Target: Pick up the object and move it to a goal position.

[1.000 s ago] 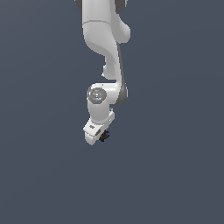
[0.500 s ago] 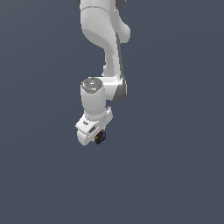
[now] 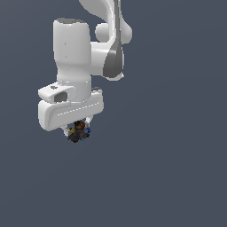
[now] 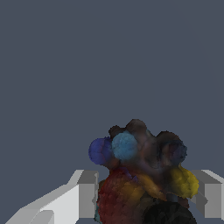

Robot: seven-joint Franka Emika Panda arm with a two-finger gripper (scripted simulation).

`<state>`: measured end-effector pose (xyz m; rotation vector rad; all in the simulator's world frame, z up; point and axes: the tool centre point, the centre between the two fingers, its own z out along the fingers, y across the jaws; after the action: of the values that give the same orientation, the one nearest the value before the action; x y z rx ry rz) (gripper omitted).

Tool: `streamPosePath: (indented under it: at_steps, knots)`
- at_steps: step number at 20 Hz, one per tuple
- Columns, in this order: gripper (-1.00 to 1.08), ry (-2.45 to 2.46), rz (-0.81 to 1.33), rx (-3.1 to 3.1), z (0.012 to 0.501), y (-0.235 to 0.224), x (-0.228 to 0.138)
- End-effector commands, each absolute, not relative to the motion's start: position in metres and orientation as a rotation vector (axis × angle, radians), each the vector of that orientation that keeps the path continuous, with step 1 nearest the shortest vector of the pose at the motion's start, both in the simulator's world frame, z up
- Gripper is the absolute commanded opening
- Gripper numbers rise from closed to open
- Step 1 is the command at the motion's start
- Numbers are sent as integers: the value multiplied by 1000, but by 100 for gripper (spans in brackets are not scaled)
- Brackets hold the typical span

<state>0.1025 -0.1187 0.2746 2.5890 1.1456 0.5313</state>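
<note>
The Panda arm (image 3: 84,53) enters from the upper edge of the exterior view and hangs downward against a plain dark grey-blue backdrop. Its upper white link curves in from the top and meets a joint with a dark grey panel (image 3: 113,62). From that joint a thick white cylindrical wrist segment (image 3: 71,48) stands roughly upright, toward the exterior view's left. Below it sits the broad white hand body (image 3: 66,111), slightly tilted, with its lower end toward the exterior view's left.

The gripper (image 3: 79,129) points downward from the underside of the hand body. Its fingers are spread wide apart and clamp the object (image 3: 78,131) between them. The object is a small, lumpy, dark brown-black clump with blue, orange, yellow and red speckles. It is narrower than the hand body and protrudes just below it. Nothing is visible beneath it in the exterior view.

In the wrist view, the object (image 4: 142,175) fills the space between the two pale grey fingertips (image 4: 87,192). One fingertip touches the clump on each side. Blue lobes, a yellow lobe and a red-orange mass are visible on its surface. The gripper (image 4: 146,192) is centred on the clump. Behind it only the uniform dark grey-blue backdrop is visible.
</note>
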Motion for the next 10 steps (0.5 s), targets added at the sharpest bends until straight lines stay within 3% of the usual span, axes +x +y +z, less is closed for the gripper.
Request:
streamPosePath:
  at_steps: [1,10]
  knots:
    - [-100,1073,635,2534,334,-133,110]
    - [-100,907,850,2396,466,-162,102]
